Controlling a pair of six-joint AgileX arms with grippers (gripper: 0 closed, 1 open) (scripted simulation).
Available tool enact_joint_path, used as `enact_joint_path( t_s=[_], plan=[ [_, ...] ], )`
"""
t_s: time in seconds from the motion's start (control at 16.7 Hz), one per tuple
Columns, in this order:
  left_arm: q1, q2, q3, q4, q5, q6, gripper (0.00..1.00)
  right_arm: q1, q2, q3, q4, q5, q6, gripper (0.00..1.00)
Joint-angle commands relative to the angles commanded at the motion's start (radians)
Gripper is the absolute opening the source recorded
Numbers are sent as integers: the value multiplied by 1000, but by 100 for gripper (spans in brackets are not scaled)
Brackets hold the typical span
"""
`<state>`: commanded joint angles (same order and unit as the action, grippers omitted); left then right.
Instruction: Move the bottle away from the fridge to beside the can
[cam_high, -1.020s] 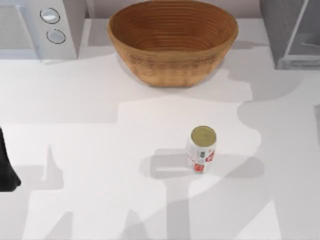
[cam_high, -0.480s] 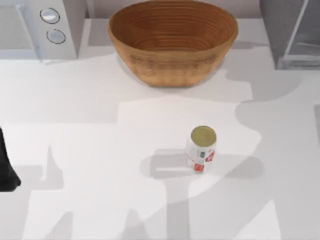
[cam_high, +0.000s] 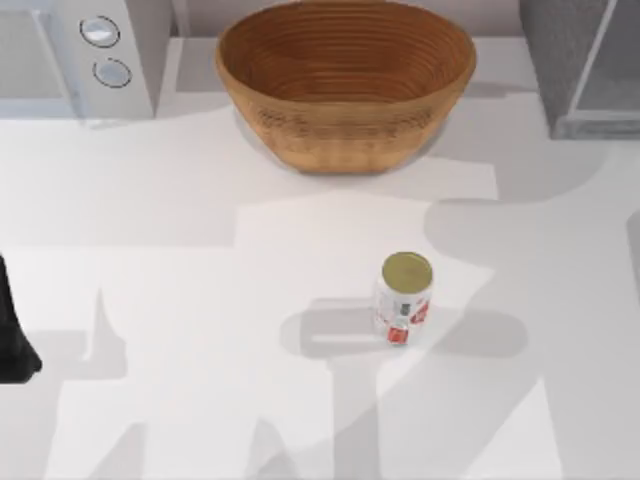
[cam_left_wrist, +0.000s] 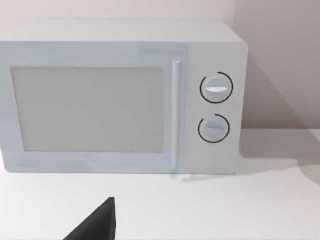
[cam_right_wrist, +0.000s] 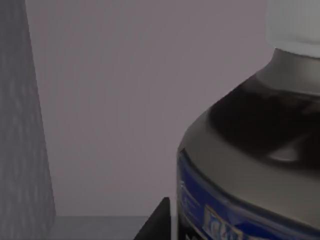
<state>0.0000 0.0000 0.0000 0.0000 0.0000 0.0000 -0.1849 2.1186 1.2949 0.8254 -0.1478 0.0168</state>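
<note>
Bottle (cam_right_wrist: 250, 165) loomed very close in the right wrist view, beside a grey speckled wall that looked like the fridge (cam_high: 580, 60) at the surface's far right; whether the right gripper held it, or how wide it stood, I cannot tell. The can (cam_high: 404, 297) stood alone right of centre, so the move seemed barely begun. Open surface (cam_high: 200, 300) lay all around the can. The left arm (cam_high: 12, 330) sat parked at the left edge.
</note>
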Motion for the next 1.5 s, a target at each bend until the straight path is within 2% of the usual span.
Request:
enact_joint_path(
  t_s=[0.36, 0.9, 1.32, 1.5],
  plan=[
    [0, 0, 0, 0, 0, 0, 100, -9, -57, -74, 28, -11, 4, 0],
    [0, 0, 0, 0, 0, 0, 100, -64, -389, -583, 176, -71, 4, 0],
    [0, 0, 0, 0, 0, 0, 100, -63, -420, -624, 195, -75, 5, 0],
    [0, 0, 0, 0, 0, 0, 100, 3, -404, -661, 258, -8, 6, 0]
  ],
)
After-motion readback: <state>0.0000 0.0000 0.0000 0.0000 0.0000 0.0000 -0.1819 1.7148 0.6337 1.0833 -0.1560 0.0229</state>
